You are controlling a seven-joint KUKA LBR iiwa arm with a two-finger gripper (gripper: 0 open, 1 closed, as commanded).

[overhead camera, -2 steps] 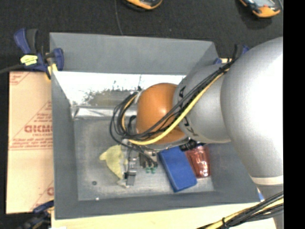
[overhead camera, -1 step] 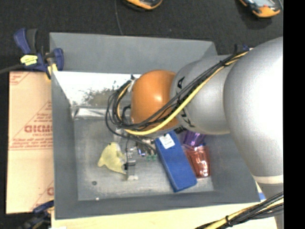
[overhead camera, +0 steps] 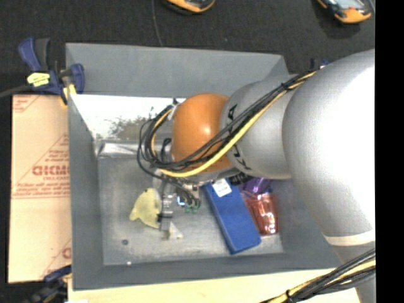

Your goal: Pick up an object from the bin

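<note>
- Low in the left half of the bin's floor, toward 8 o'clock from the floor's middle, the claw (overhead camera: 167, 223) reaches down close to the grey metal. Whether it is open or closed cannot be told, and nothing can be seen gripped in it.
- At 9 o'clock from the claw, just beside it, lies a pale yellow crumpled lump (overhead camera: 145, 208), soft-looking and irregular. It is the nearest thing to the claw. Whether the two touch cannot be told.
- At 3 o'clock from the claw, a little apart, a flat blue box (overhead camera: 235, 221) lies slantwise on the floor. Its long side runs from 11 to 5 o'clock, and there is a white label at its upper end.
- Beyond the box, again at 3 o'clock and just beside its right edge, is a clear pinkish bottle (overhead camera: 265, 213). Its purple cap (overhead camera: 255, 185) points toward 12 o'clock.
- At 12 o'clock from the claw the wrist carries a rounded orange cover (overhead camera: 192, 131), with black and yellow cables (overhead camera: 148, 149) looped round its left side.
- From there the thick silver arm (overhead camera: 309, 131) runs off toward 2 o'clock, over the right wall of the bin (overhead camera: 189, 74).
</note>
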